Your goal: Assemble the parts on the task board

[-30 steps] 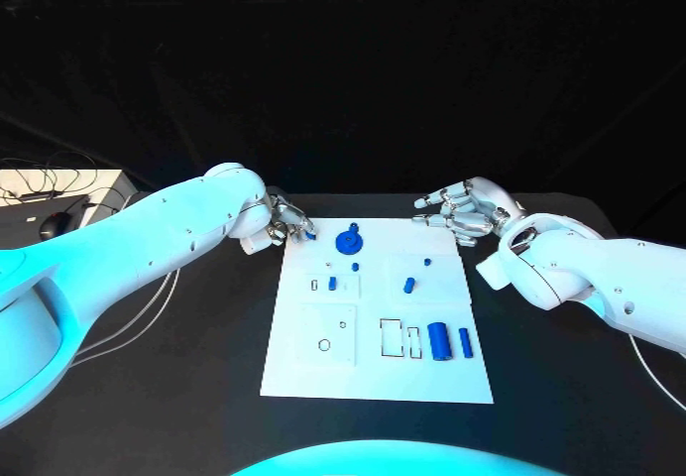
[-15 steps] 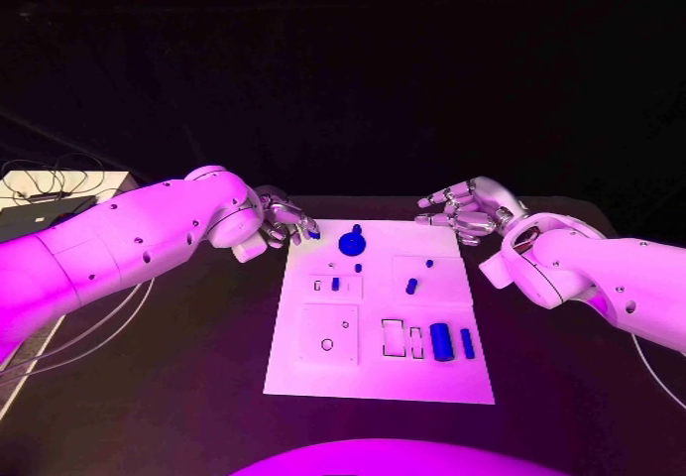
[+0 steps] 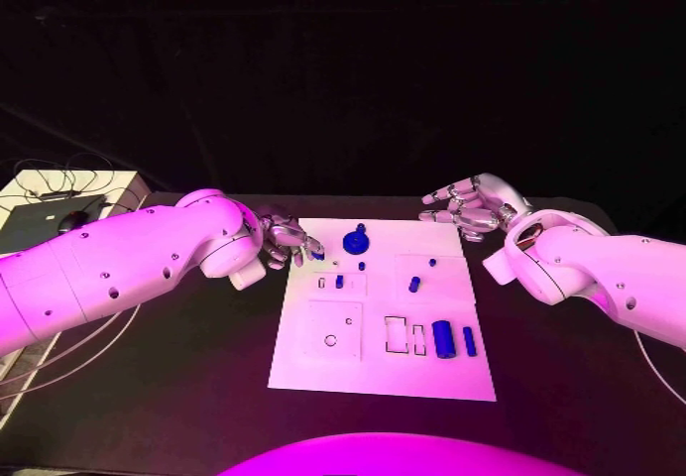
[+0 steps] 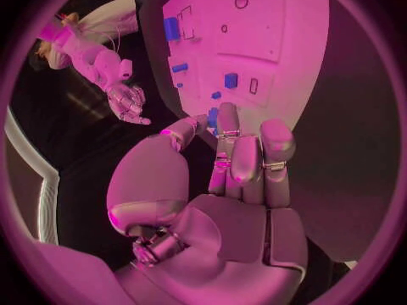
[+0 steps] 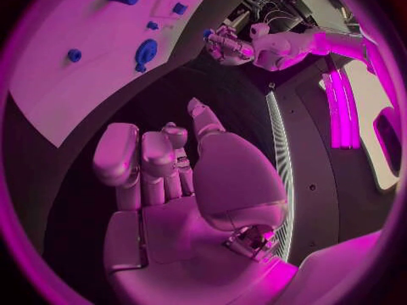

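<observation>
Several small blue parts (image 3: 443, 339) looked light, rigid, best pinched at their sides; left hand (image 3: 290, 241) apparently pinched one, right hand (image 3: 468, 207) spread empty.

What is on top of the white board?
On the task board lie small blue parts: a round one with a tab at the far end, little pegs in the middle, and two longer cylinders nearer the robot. The left robot hand covers the board's far left corner.
</observation>
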Robot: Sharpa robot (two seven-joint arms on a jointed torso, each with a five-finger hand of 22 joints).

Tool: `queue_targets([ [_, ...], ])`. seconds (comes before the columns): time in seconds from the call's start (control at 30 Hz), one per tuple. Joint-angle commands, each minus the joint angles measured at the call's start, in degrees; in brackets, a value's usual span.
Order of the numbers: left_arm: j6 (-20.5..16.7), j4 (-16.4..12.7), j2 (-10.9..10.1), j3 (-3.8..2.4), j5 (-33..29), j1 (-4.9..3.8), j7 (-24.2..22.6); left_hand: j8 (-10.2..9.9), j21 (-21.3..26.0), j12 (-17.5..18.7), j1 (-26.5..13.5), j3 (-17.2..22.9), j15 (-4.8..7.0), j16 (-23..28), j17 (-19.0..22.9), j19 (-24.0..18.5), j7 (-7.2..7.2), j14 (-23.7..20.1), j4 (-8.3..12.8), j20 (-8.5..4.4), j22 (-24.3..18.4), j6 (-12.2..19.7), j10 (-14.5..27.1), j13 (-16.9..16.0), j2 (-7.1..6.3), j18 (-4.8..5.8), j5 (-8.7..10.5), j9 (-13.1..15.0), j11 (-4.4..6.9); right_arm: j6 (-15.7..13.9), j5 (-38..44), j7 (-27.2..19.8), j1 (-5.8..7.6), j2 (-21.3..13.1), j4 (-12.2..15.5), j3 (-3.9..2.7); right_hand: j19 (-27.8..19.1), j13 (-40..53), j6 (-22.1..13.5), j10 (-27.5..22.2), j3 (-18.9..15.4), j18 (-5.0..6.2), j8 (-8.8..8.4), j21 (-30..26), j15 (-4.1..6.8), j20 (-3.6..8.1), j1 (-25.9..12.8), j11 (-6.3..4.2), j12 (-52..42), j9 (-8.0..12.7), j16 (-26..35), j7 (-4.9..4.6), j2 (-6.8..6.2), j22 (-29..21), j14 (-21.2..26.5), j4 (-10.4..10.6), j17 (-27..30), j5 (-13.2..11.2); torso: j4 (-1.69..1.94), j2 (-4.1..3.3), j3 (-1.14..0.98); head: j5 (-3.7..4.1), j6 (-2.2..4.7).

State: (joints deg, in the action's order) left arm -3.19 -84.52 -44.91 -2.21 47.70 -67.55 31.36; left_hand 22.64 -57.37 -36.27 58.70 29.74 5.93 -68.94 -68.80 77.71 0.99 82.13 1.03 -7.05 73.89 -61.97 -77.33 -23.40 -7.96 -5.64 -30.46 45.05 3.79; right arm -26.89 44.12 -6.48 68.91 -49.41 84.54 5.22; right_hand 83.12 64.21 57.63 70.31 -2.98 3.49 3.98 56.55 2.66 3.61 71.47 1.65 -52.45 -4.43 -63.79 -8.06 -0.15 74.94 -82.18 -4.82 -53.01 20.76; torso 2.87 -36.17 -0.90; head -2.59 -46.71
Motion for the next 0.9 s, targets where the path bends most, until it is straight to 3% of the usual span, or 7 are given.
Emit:
queue_targets([
  [0.03, -4.30, -1.49, -0.14, 0.32, 5.14, 0.74, 1.19, 0.28, -0.40, 0.29, -0.56, 10.91, 0.35, -0.34, 0.01, 0.48, -0.44, 0.28, 10.13, 0.06, 0.09, -0.72, -0.73, -0.08, -0.27, 0.90, -0.36, 0.11, 0.24, -0.56, 1.03, -1.49, -0.04, 0.16, -0.20, -0.04, -1.21, -1.24, -0.15, -1.02, 0.03, 1.48, 0.08, -3.45, 0.29, -0.05, -0.42, -0.24, 1.82, -0.05, 2.58, -0.38, -0.16, 6.47, 0.48, -0.53, 2.39, 0.30, 0.11, 0.21, -0.02, 0.01, -0.24],
  [0.2, -6.03, -2.32, 0.23, 1.00, 7.28, 1.89, 2.36, 0.58, -0.74, 0.16, -1.01, 11.83, 0.41, -0.34, 0.23, 0.69, -0.51, 0.34, 10.15, 0.03, 0.25, -0.57, -0.80, -0.17, -0.40, 0.92, -0.32, 0.56, 0.23, -1.15, 0.68, -2.69, -0.06, 0.31, -0.40, -0.03, -2.01, -4.81, -0.45, -2.54, -0.04, 1.77, 0.11, -11.19, 0.43, 0.11, -0.44, -0.30, 6.09, -0.05, 7.62, -0.42, -0.19, 5.21, 0.66, -0.73, 5.84, 0.30, 0.05, 0.13, -0.03, -0.11, -0.38],
  [0.3, -6.25, -2.27, 0.53, 1.64, 7.79, 2.24, 2.91, 0.63, -0.84, 0.14, -1.00, 11.86, 0.40, -0.35, 0.23, 0.72, -0.51, 0.34, 10.17, 0.03, 0.31, -0.63, -0.81, -0.18, -0.40, 0.93, -0.32, 0.60, 0.29, -1.85, -0.14, -3.90, -0.06, 0.38, -0.51, -0.03, -5.17, -10.02, -1.48, -3.46, 0.04, 2.69, 0.28, -28.10, 0.40, -0.07, 0.00, -0.28, 11.21, -0.05, 14.99, -0.58, -0.38, 0.20, 0.68, -0.94, 9.91, 0.23, 0.06, 0.08, -0.03, -0.09, -0.47],
  [0.47, -6.34, -1.95, 1.11, 2.78, 9.02, 2.48, 3.42, 0.78, -0.91, 0.04, -1.13, 12.06, 0.42, -0.33, 0.43, 0.72, -0.50, 0.29, 10.24, 0.02, 0.36, -0.50, -0.74, -0.21, -0.40, 0.89, -0.25, 0.80, 0.29, -3.13, -2.42, -6.73, -0.06, 0.51, -0.62, -0.03, -6.52, -13.89, -2.49, -5.54, 0.32, 2.38, 0.32, -41.70, 0.05, -0.34, 0.76, 0.12, 12.73, -0.10, 20.75, -0.99, -0.12, -4.15, 1.28, -1.26, 10.42, 0.27, 0.12, -0.01, 0.02, -0.19, -0.55],
  [0.6, -6.25, -1.34, 1.94, 3.38, 9.56, 2.54, 3.68, 0.78, -0.88, 0.02, -1.08, 12.04, 0.42, -0.30, 0.51, 0.71, -0.47, 0.29, 10.23, 0.03, 0.34, -0.44, -0.70, -0.22, -0.36, 0.87, -0.22, 0.81, 0.28, -4.30, -5.04, -9.28, -0.05, 0.65, -0.70, -0.03, -10.29, -24.47, -0.74, -7.71, 2.60, 1.19, 0.51, -50.14, -1.20, -1.69, 2.57, 0.79, 20.50, 0.29, 33.96, -0.93, 0.92, -11.72, 4.13, -2.74, 16.48, 0.09, 0.16, -0.11, 0.08, -0.09, -0.47],
  [0.83, -5.35, -0.03, 3.18, 3.90, 10.21, 2.57, 4.17, 0.80, -0.88, -0.03, -1.03, 11.95, 0.40, -0.36, 0.56, 0.70, -0.44, 0.31, 10.22, 0.05, 0.35, -0.38, -0.62, -0.24, -0.31, 0.87, -0.18, 0.85, 0.25, -4.87, -8.62, -12.28, -0.05, 0.86, -0.76, -0.02, -18.22, -40.95, -1.87, -9.09, 5.21, -0.32, 0.42, -52.60, -3.65, -4.00, 3.01, 2.69, 31.04, 0.48, 52.61, -1.09, 1.17, -23.74, 5.19, -3.83, 25.66, 0.40, 0.22, -0.23, 0.08, -0.01, -0.67],
  [0.9, -5.29, 0.41, 3.52, 3.99, 10.49, 2.58, 4.24, 0.80, -0.88, -0.03, -1.03, 11.95, 0.40, -0.36, 0.56, 0.70, -0.44, 0.31, 10.22, 0.05, 0.35, -0.38, -0.62, -0.24, -0.31, 0.87, -0.18, 0.85, 0.25, -4.75, -9.31, -12.86, -0.05, 0.92, -0.75, -0.02, -21.83, -47.80, -1.75, -9.10, 6.20, -0.94, 0.27, -53.00, -5.32, -5.34, 2.60, 3.98, 36.01, 0.55, 57.42, -1.90, 1.26, -27.01, 8.18, -3.84, 28.67, 0.52, 0.25, -0.29, 0.10, 0.06, -0.67],
])
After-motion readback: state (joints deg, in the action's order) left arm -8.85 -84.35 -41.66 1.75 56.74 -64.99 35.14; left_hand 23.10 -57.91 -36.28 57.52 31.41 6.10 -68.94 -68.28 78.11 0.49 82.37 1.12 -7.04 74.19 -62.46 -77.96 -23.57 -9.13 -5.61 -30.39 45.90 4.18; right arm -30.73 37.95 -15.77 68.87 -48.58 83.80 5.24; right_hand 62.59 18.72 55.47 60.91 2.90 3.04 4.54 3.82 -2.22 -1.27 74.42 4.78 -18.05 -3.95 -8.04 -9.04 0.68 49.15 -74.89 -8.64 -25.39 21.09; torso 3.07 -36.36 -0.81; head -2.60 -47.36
